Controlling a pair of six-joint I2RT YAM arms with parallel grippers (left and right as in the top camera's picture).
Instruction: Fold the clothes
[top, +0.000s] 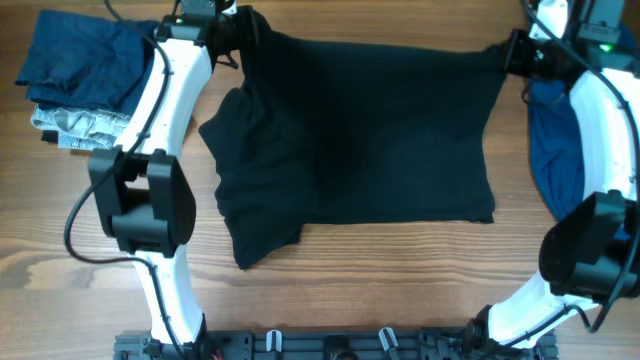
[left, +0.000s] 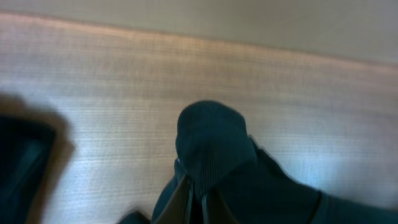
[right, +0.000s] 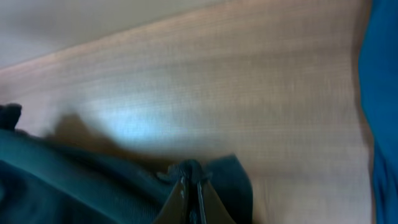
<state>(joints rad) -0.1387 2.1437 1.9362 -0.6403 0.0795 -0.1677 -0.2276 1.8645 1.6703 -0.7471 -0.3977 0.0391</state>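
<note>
- The black shirt (top: 360, 130) is lying spread across the middle of the wooden table (top: 350, 290), with its far edge running from about 11 o'clock to about 1 o'clock.
- The shirt's side toward 9 o'clock is bunching into loose folds, and a flap is trailing down toward 7 o'clock.
- The left gripper (top: 238, 38) is sitting at the shirt's 11 o'clock corner. In the left wrist view its jaws (left: 196, 200) are pinching together on a ribbed hump of the dark cloth.
- The right gripper (top: 507, 52) is sitting at the shirt's 1 o'clock corner. In the right wrist view its jaws (right: 193, 186) are closing tight on the cloth's edge, which is raised well above the tabletop.
- The royal-blue garment (top: 550, 150) is resting at the shirt's 3 o'clock side, partly under the right arm, and it is showing at the 3 o'clock edge of the right wrist view.
- A navy garment (top: 80, 60) is lying at the table's 10 o'clock, on top of a grey patterned cloth (top: 75, 125) and just beside the left arm.
</note>
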